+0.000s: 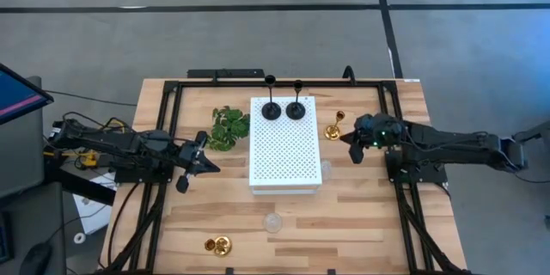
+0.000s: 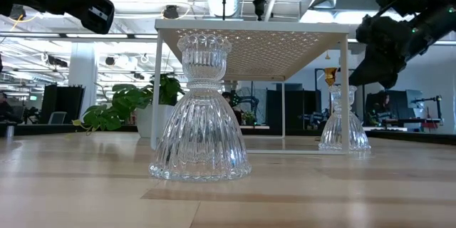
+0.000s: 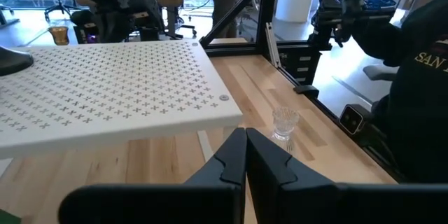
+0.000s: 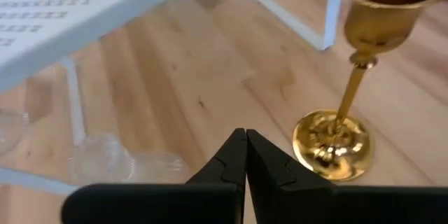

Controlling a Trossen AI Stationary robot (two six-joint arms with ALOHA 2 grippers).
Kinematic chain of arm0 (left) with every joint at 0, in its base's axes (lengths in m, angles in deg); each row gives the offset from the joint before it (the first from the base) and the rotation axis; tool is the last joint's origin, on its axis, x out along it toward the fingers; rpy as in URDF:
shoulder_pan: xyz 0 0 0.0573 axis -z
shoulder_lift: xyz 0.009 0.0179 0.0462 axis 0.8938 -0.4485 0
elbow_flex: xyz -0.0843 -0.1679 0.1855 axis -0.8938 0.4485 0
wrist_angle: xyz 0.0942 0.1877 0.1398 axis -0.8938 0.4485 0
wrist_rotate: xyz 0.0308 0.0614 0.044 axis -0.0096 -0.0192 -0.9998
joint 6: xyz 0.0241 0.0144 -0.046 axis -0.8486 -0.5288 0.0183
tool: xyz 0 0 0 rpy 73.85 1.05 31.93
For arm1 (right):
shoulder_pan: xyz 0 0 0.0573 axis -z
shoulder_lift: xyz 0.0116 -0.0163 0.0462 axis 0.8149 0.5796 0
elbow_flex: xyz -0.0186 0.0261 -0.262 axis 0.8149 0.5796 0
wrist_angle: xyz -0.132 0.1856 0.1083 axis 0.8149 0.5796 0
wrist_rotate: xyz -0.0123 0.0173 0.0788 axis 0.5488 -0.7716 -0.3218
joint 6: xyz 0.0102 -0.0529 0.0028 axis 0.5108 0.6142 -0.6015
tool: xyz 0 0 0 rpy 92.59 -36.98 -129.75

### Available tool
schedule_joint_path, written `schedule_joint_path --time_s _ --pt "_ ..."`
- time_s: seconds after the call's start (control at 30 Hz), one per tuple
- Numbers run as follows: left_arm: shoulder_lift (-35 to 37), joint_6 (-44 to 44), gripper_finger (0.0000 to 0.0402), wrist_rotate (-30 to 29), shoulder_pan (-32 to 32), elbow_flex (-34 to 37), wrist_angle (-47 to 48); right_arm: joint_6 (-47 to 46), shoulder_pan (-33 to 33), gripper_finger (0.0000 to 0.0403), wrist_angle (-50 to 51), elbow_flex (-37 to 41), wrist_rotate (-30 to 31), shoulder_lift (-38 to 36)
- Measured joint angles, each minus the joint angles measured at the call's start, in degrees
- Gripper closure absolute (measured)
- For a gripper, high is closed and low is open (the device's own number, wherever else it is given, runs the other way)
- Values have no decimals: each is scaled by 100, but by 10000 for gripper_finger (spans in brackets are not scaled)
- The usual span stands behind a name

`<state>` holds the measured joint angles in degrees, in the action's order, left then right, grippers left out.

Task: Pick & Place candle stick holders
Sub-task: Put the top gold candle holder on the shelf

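Hovering beside the tall gold holder (image 1: 334, 126) at the white board's (image 1: 284, 155) right edge, your right gripper (image 1: 351, 140) was clenched and empty. Your left gripper (image 1: 209, 168), also clenched on nothing, waited left of the board. Two black holders (image 1: 270, 108) stood on the board's far end. One glass holder (image 1: 273, 222) and the other gold holder (image 1: 218, 245) sat near the table's front edge; a second glass holder (image 2: 343, 120) stood by the board's right leg.
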<state>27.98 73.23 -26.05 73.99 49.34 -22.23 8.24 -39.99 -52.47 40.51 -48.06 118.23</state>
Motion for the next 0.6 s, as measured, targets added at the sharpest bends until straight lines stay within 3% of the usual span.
schedule_joint_path --time_s 0.13,0.33,0.6 --pt "0 0 395 0 0 0 -13 0 -138 403 -10 0 684 180" --pt "0 0 395 0 0 0 -17 2 -103 392 -73 0 725 593" --pt "0 0 395 0 0 0 -24 3 149 282 -805 0 1016 1294"
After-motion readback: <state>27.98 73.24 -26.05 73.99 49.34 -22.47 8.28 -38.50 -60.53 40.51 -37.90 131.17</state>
